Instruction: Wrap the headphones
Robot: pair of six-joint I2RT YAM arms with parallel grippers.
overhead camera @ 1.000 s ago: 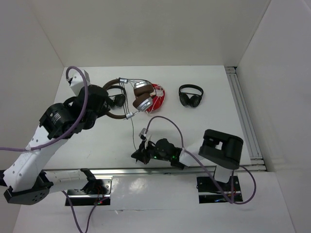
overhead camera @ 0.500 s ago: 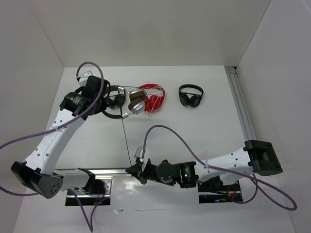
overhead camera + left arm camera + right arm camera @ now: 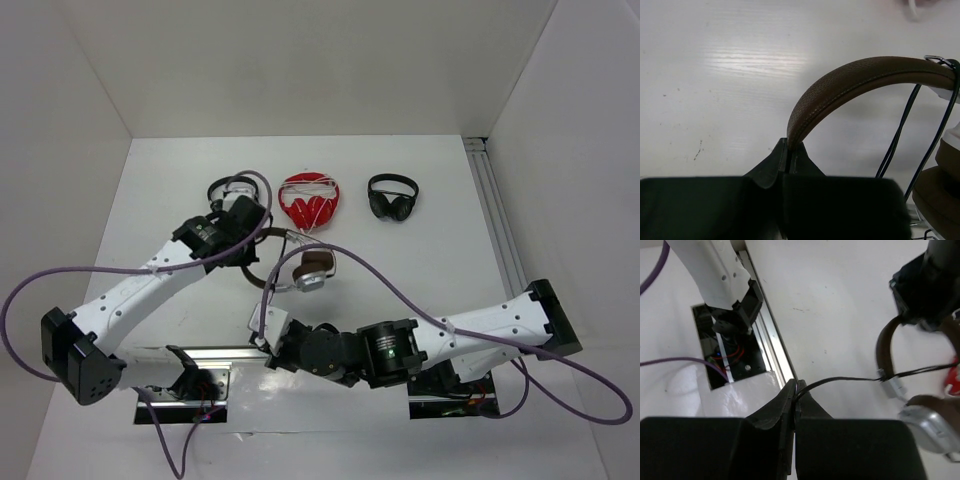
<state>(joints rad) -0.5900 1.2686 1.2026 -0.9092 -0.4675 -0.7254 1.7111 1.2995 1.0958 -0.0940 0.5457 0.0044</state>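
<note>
The headphones (image 3: 314, 269), with brown headband and silver-and-brown ear cups, are held over the middle of the table. My left gripper (image 3: 256, 262) is shut on the brown headband (image 3: 865, 80), pinched between the tips (image 3: 790, 148). An ear cup (image 3: 941, 192) hangs at the right of the left wrist view, and two strands of black cable (image 3: 897, 135) run down from the band. My right gripper (image 3: 264, 324) is shut on the thin black cable (image 3: 840, 381), which runs taut from its tips (image 3: 796, 389) to the headband (image 3: 885, 350) and silver cup (image 3: 930, 427).
A red pair with white cord (image 3: 310, 199) lies at the back centre. One black pair (image 3: 392, 195) lies to its right and another (image 3: 228, 188) to its left. A metal rail (image 3: 767, 340) runs along the table's near edge. Purple arm cables loop over the table.
My left gripper has carried the headphones from the back left, beside the red pair, toward the middle of the table. My right gripper stays shut on the cable and has risen well up, shifting slightly left and toward the near edge.
</note>
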